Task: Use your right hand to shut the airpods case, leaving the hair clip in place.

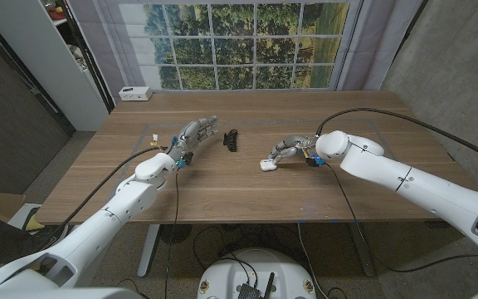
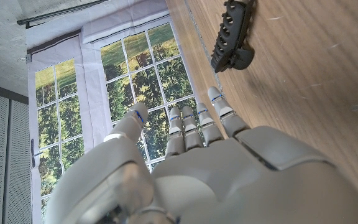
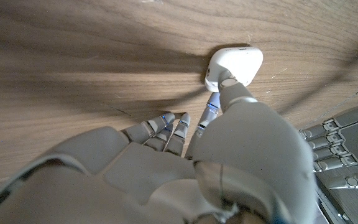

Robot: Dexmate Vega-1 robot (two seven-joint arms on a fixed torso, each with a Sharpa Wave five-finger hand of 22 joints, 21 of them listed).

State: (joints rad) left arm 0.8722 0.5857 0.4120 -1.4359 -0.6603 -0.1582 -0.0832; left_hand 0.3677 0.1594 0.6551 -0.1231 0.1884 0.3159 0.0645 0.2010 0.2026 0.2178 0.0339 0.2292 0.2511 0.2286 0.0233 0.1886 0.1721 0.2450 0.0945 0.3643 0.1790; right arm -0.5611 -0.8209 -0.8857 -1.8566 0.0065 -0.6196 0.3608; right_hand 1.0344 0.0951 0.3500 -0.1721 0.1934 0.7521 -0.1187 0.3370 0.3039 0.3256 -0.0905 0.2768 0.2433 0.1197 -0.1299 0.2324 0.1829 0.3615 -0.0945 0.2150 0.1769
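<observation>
The airpods case (image 1: 265,164), white with no writing we can read, sits mid-table under our right hand (image 1: 289,151), whose thumb tip touches it, gripping nothing. The hair clip (image 1: 232,139) lies just beside our left hand's (image 1: 196,135) outstretched, empty fingers.

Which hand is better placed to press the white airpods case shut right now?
Right. The right hand already has its fingers touching the small white rounded airpods case. The left hand sits by the black plastic hair clip, well away from the case.
</observation>
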